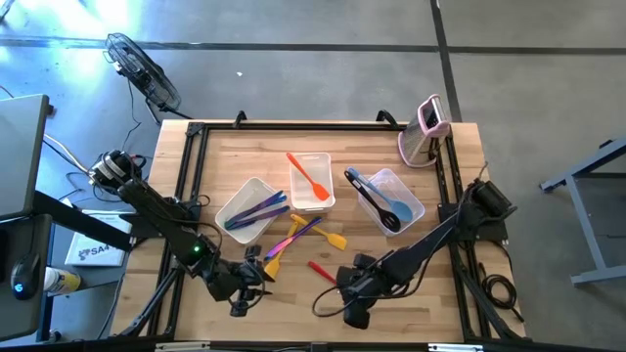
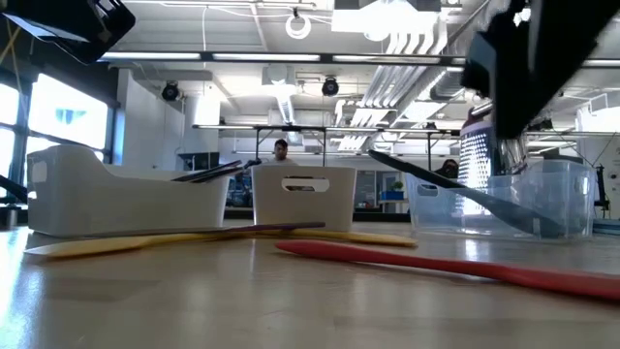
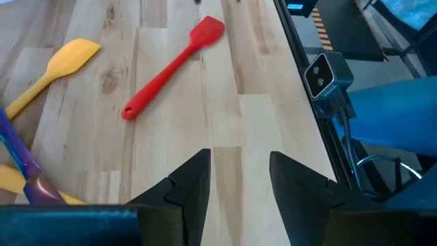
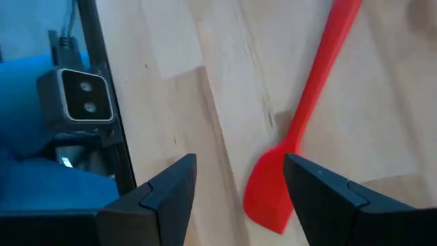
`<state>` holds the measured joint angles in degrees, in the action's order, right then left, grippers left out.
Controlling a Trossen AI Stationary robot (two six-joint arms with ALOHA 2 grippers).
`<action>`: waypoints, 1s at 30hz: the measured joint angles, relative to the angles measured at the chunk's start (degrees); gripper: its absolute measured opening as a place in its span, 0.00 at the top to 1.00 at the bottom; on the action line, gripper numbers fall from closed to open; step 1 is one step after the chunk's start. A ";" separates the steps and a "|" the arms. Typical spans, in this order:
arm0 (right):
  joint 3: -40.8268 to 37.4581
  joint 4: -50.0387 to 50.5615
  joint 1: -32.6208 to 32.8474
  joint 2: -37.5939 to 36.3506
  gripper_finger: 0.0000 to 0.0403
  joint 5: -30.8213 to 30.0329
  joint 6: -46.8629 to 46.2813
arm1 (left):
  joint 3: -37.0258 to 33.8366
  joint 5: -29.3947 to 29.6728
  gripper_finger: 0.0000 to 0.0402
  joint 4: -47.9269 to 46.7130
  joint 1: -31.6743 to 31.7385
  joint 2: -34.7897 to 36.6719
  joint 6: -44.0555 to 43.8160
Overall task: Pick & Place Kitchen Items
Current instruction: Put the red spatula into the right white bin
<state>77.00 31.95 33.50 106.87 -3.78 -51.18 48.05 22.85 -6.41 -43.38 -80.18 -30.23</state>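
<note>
Red spatula [image 4: 304, 130] lies loose just beyond right pincer [image 4: 239, 184], spread, empty; left pincer [image 3: 239, 184] likewise. Pick pending: descend, straddle handle.

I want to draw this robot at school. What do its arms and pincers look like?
Both arms are black and thin, made of jointed tube pieces. The left arm has a tiny green light and cables running along it. The left pincer and right pincer each have two dark, flat, wedge-shaped fingers.
</note>
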 joint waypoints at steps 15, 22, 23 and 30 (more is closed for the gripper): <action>17.22 24.52 -0.11 0.42 0.47 -4.89 12.17 | 0.00 3.99 0.63 -0.17 1.51 0.00 -0.05; 17.91 23.28 0.26 6.10 0.47 -6.61 20.37 | 0.00 4.05 0.63 -0.09 5.18 -0.74 -3.52; 17.93 24.35 0.26 7.19 0.47 -7.27 20.57 | 0.00 3.69 0.63 -0.02 5.41 -1.03 -3.66; 17.93 30.09 0.59 13.36 0.47 -10.58 16.20 | 0.00 3.62 0.63 1.02 6.29 -5.03 -3.90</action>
<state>94.94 62.03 34.08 120.23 -14.36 -34.98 48.05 26.47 -5.38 -37.08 -85.21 -34.13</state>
